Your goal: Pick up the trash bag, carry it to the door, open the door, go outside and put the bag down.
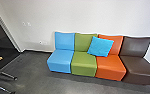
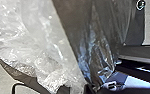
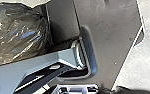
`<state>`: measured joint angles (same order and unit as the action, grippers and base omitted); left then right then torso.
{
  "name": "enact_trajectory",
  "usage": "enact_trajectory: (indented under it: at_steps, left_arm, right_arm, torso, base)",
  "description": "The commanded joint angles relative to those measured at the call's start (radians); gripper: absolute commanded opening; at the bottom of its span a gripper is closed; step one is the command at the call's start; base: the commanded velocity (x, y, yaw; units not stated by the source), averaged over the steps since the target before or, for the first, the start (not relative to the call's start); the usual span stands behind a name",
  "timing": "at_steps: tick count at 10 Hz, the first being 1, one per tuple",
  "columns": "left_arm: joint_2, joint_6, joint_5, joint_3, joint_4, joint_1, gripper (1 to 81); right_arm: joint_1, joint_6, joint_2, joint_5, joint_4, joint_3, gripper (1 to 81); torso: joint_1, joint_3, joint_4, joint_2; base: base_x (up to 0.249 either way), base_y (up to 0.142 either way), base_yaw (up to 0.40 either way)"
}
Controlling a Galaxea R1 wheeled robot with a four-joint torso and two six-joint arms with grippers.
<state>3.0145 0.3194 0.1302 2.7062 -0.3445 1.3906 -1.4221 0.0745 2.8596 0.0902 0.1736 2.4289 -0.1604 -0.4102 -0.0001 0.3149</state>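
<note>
Likely the carrying step: trash bag [image 3: 18,35] beside the base plate's [image 3: 111,37] edge, each claw's state impossible to tell; the next move probably calls for steering clear of the seats [image 1: 84,63]

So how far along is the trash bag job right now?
The pickup looks done: the dark trash bag narrows to a gathered end in the left wrist view. Carrying seems in hand, with the robot indoors facing a row of colorful seats. Opening the door, going outside and putting the bag down appear left.
</note>
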Motion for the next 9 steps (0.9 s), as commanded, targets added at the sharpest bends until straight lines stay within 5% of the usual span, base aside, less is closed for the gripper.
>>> enact_trajectory:
  at_steps: [1,3,4,5,9]
  left_arm:
    - [0.003,0.010,0.086,0.015,0.002,-0.021,1.0]
    - [0.009,0.010,0.086,0.020,0.002,-0.021,1.0]
    - [0.009,0.010,0.086,0.020,0.001,-0.022,1.0]
    - [0.009,0.010,0.082,0.021,0.001,-0.021,1.0]
    - [0.015,0.006,0.052,0.024,0.001,-0.022,1.0]
  right_arm:
    - [0.018,-0.004,-0.006,0.075,-0.008,-0.002,81.1]
    - [0.016,-0.004,-0.006,0.075,-0.008,0.004,81.1]
    - [0.018,-0.004,-0.004,0.075,-0.008,0.004,81.1]
    - [0.018,-0.004,-0.003,0.075,-0.008,0.004,81.1]
    - [0.016,-0.004,0.013,0.065,-0.008,0.028,81.1]
  torso:
    - [0.063,0.077,0.000,-0.097]
    - [0.110,0.128,0.000,-0.168]
    - [0.137,0.081,0.000,-0.210]
    - [0.090,0.096,0.000,-0.137]
    - [0.105,0.149,0.000,-0.152]
  base:
    - [0.000,0.000,0.000]
    - [0.000,0.000,0.000]
    - [0.000,0.000,0.000]
    - [0.000,0.000,0.000]
    - [0.000,0.000,0.000]
